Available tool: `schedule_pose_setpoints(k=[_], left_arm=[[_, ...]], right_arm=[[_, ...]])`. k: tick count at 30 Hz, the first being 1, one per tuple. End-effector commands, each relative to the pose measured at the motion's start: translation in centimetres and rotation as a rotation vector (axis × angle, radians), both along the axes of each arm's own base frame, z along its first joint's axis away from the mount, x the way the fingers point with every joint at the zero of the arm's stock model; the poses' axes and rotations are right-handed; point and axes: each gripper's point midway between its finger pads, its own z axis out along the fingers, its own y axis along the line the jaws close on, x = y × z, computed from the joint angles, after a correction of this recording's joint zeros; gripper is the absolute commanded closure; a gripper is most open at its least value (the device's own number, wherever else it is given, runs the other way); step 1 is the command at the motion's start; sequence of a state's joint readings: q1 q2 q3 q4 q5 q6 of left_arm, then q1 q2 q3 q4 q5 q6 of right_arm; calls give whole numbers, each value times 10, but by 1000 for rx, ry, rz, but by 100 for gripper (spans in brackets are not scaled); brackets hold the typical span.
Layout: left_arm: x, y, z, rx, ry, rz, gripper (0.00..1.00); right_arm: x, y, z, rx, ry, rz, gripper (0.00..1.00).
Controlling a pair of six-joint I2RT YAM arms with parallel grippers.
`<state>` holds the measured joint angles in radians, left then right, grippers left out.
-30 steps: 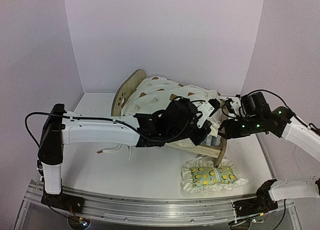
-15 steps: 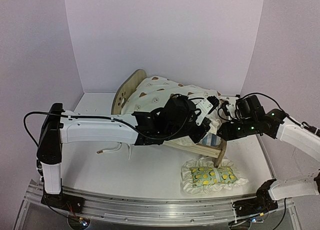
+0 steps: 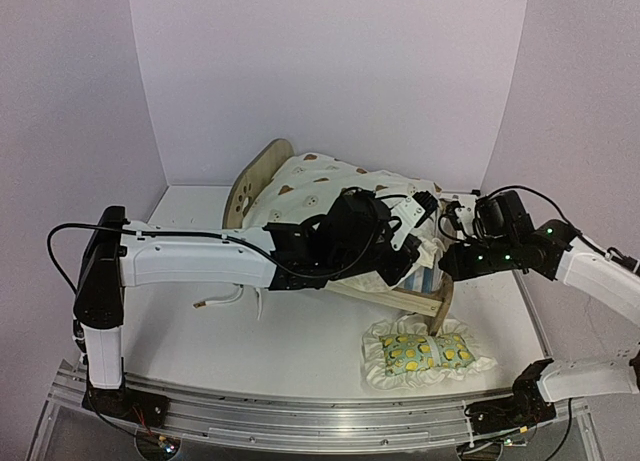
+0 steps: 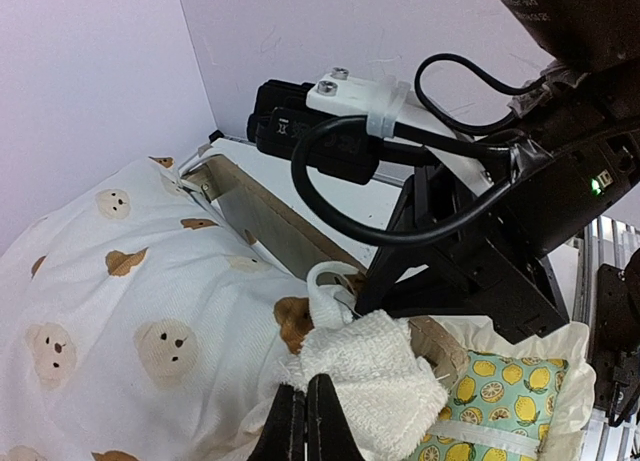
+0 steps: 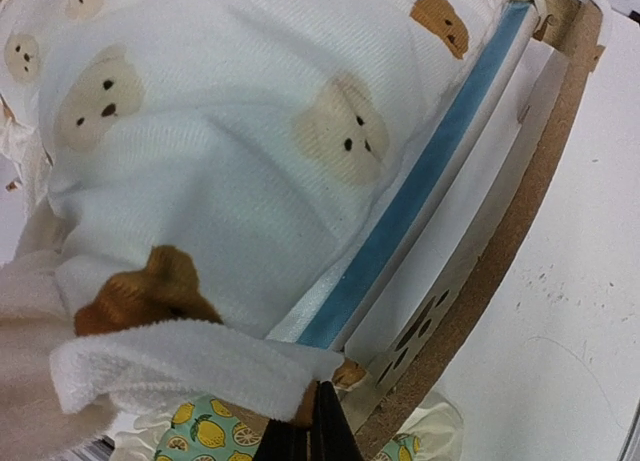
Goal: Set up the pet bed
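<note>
The pet bed, light wood with a rounded headboard, lies tilted at mid table. Its blue-and-white striped base and a wooden end board with a paw-print cutout show in the right wrist view. The cream bear-print blanket lies over it. My left gripper is shut on the blanket's white fleecy corner at the bed's near-right end. My right gripper is close beside it, shut on the blanket's edge by the end board. The blanket also fills the left wrist view.
The green lemon-print pillow lies on the table just in front of the bed's right end, under both grippers. A loose white tie trails under the left arm. Walls close in at the back and both sides.
My right arm has dropped slightly. My left gripper has edged up a little with the blanket corner. The bed and pillow have not moved.
</note>
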<state>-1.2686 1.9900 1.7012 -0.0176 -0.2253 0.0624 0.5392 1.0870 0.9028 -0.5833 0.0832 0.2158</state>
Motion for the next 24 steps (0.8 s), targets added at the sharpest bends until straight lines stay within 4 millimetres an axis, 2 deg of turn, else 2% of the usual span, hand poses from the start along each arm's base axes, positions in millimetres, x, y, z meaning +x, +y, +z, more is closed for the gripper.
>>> schedule_pose_setpoints(k=[1, 5, 7, 16, 24], left_arm=[[-1, 8, 54, -113, -39, -10, 100], [-2, 7, 55, -115, -40, -14, 100], [0, 8, 55, -113, -44, -9, 100], [6, 8, 46, -99, -37, 2, 100], [4, 4, 40, -95, -24, -15, 100]], right_arm=[[3, 2, 4, 12, -25, -1, 100], [2, 3, 5, 23, -21, 1, 100], [0, 7, 11, 55, -21, 6, 100], [-29, 40, 58, 292, 90, 105, 100], [-47, 62, 87, 447, 162, 189, 100]])
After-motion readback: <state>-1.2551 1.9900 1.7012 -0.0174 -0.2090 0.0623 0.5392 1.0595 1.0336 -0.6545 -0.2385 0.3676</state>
